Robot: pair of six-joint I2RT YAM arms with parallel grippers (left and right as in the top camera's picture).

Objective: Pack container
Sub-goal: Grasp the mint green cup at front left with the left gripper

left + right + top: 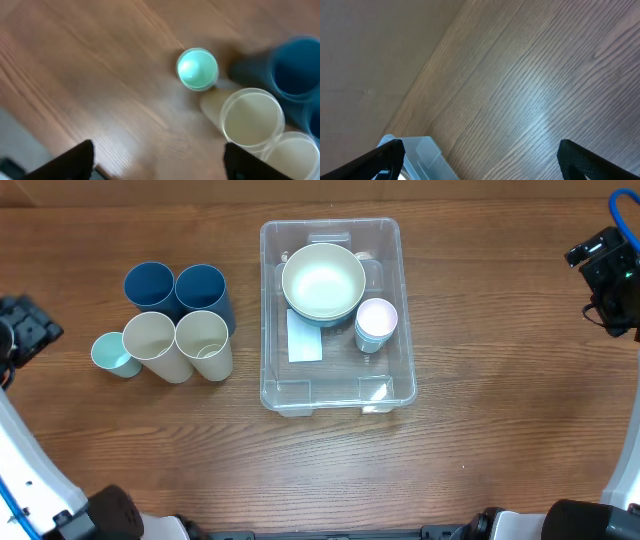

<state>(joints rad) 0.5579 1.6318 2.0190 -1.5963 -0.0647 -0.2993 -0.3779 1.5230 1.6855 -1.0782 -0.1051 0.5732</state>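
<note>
The left pincer (pixel 159 148), its fingers spread apart and holding nothing, hangs over the desk (pixel 100 75). The small mint cup (pixel 197 68) lies just ahead, with cream cups (pixel 252 119) and blue cups (pixel 295 65) beside it. Beyond them, mid-desk, stands the container (pixel 272 310), its long axis front to back. The right pincer (pixel 481 146), likewise apart, waits off its far side, so the left arm looks nearer the cups.

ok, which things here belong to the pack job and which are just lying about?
Job: container; cream bowl and pink cup, already inside it; likely still to pack: two blue cups, two cream cups, teal cup.

Lying about: nothing obvious; the white label sits on the container's base.
</note>
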